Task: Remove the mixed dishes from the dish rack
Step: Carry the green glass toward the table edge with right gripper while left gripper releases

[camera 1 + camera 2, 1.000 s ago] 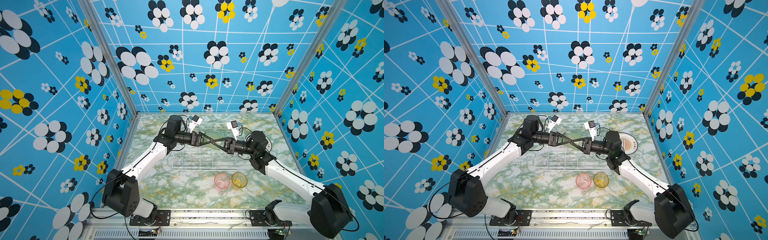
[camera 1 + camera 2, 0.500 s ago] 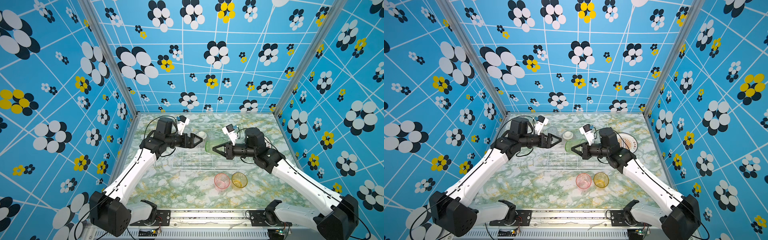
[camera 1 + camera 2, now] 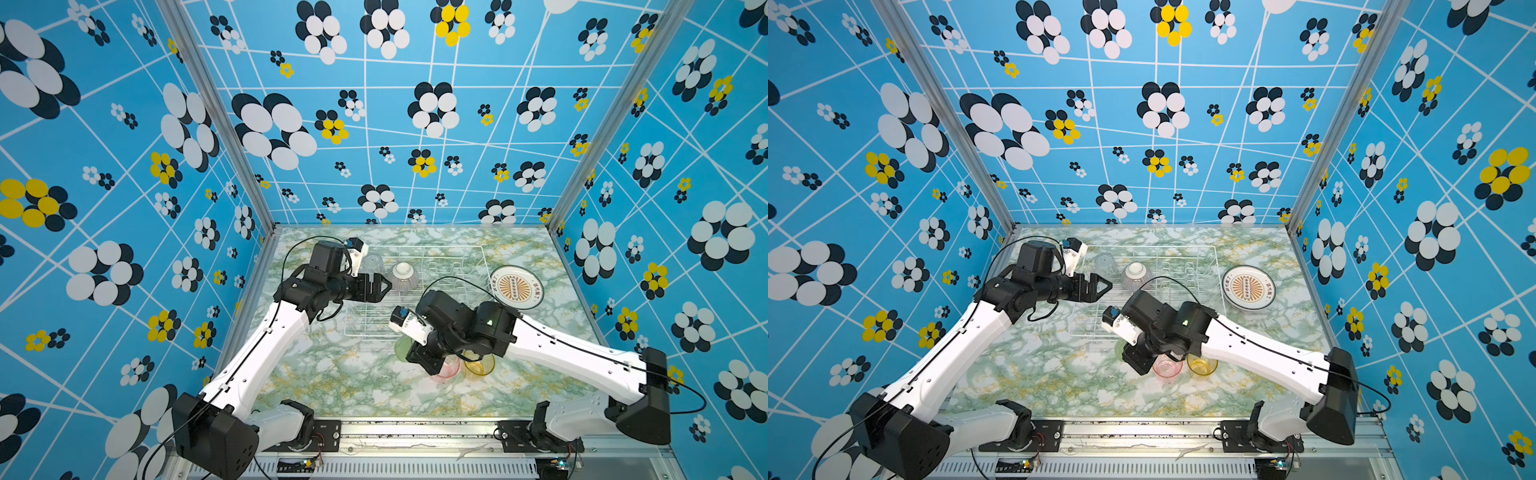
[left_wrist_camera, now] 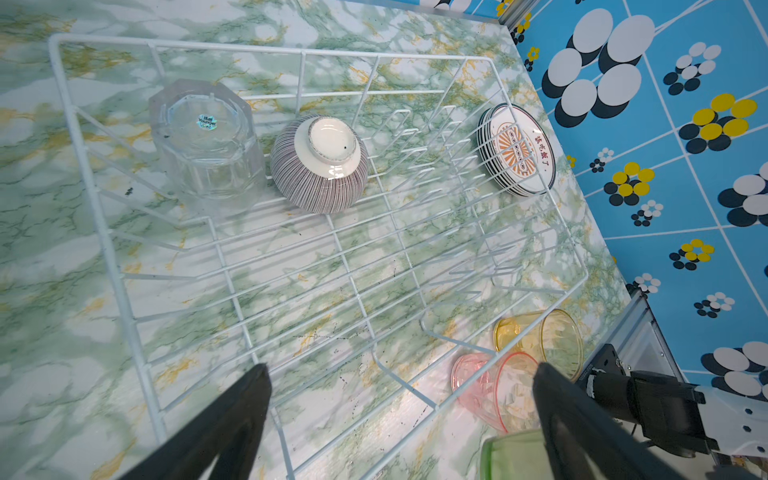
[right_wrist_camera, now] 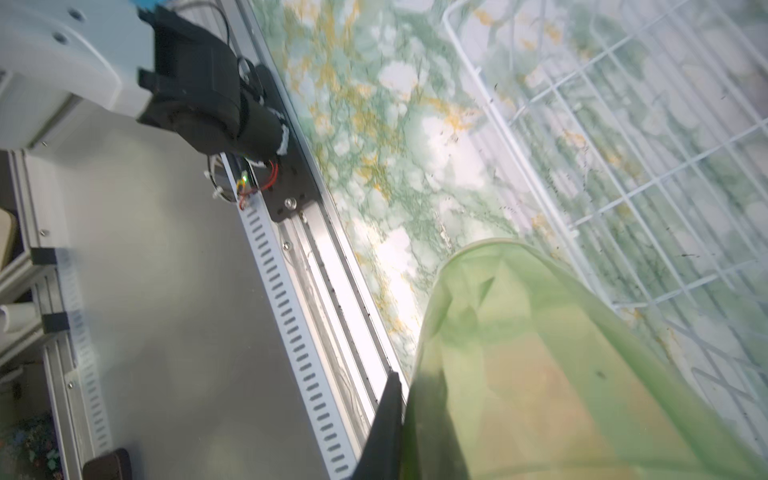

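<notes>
— Room around the dish rack (image 3: pixel 370 316)?
— Open marble table (image 3: pixel 332 374) shows left and front-left. Plates (image 3: pixel 515 287) are stacked just past its right edge; the pink tumbler (image 3: pixel 446 370) and amber tumbler (image 3: pixel 480 365) stand near its front rim.
— Grippers?
— The left gripper (image 3: pixel 388 286), spread wide and empty, hovers over the rack's left part beside the upturned bowl (image 3: pixel 403 276) and clear tumbler (image 3: pixel 372 262). The right gripper (image 3: pixel 417 358) clamps the green tumbler (image 3: pixel 401 348) just outside the front rim.

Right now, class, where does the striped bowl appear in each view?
In a top view: striped bowl, upturned, dish rack's far side.
In a top view: striped bowl, same place.
Left wrist: bowl beside the clear tumbler.
Right wrist: not in it.
Shared landmark: the dish rack.
</notes>
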### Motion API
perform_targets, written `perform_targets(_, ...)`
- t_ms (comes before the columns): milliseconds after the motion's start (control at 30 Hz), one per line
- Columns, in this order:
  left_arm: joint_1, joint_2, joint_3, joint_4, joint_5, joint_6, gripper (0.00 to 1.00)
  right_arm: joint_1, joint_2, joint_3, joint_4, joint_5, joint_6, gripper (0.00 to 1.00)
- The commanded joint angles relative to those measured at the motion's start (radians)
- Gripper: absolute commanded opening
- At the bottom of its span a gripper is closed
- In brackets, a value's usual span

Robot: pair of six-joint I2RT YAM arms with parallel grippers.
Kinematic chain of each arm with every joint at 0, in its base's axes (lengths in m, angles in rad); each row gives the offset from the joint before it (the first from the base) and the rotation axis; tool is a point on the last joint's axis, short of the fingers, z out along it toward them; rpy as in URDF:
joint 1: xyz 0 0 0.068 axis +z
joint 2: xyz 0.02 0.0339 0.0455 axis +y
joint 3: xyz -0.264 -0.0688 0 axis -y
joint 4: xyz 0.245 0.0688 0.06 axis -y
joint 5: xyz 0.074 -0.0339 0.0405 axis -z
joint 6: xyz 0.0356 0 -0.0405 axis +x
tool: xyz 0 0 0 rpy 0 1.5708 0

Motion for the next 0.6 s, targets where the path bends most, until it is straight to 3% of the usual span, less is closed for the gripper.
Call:
perform_targets(0,0.006,-0.028,-0.004,-0.032,-0.017,0.024,0.99,0.033,0.062,0.057,-0.104,0.056,-0.044,0.0)
perform_targets(567,0.01,-0.024,0.019,-0.077,-0.057,0.046,0.99,0.068,0.428,0.231,-0.26,0.175,-0.094,0.0)
